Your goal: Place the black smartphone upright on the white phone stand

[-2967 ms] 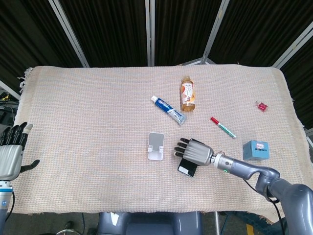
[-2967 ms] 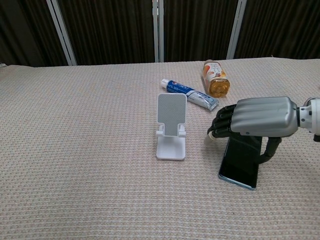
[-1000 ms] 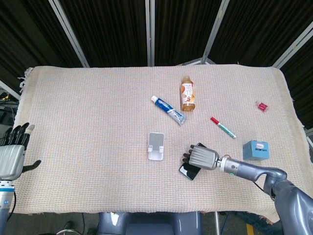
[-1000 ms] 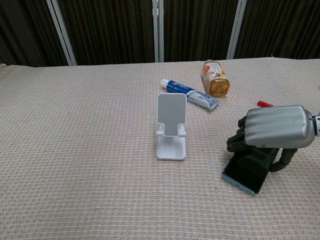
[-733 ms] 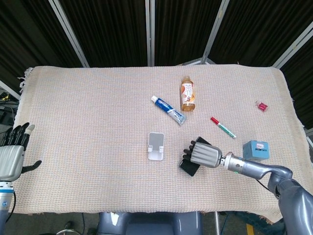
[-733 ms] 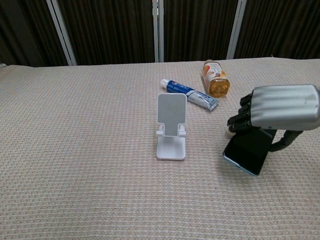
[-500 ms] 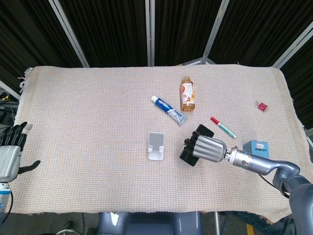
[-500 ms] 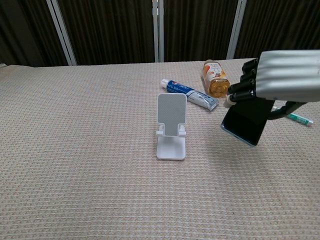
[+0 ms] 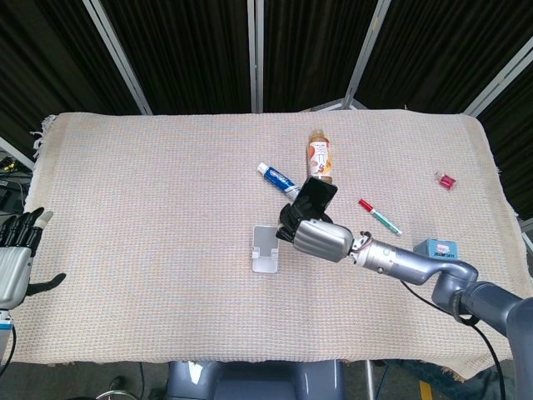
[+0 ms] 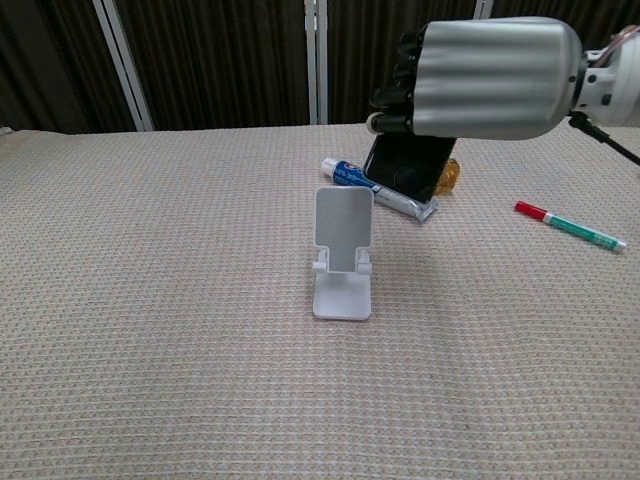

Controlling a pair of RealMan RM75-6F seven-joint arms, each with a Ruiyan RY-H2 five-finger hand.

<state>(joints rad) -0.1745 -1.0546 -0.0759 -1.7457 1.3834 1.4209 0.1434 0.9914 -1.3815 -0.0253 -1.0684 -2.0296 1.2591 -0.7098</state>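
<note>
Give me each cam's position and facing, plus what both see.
Head view: high above the table's near edge, looking down on the whole table; shows right hand with its arm, and left hand.
Chest view: low at the near edge, looking level across; shows only the right hand.
Shared: right hand holding black smartphone, white phone stand, toothpaste, bottle, marker.

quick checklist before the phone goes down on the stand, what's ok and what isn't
1. Right hand holds the phone: ok.
2. Phone lifted off the table: ok.
3. Stand upright, cradle free: ok.
4. Phone lined up over the stand: not ok, it is up and to the right of it in the chest view.
5. Phone's screen side facing out: cannot tell.
6. Left hand away from the stand, at the table's edge: ok.
</note>
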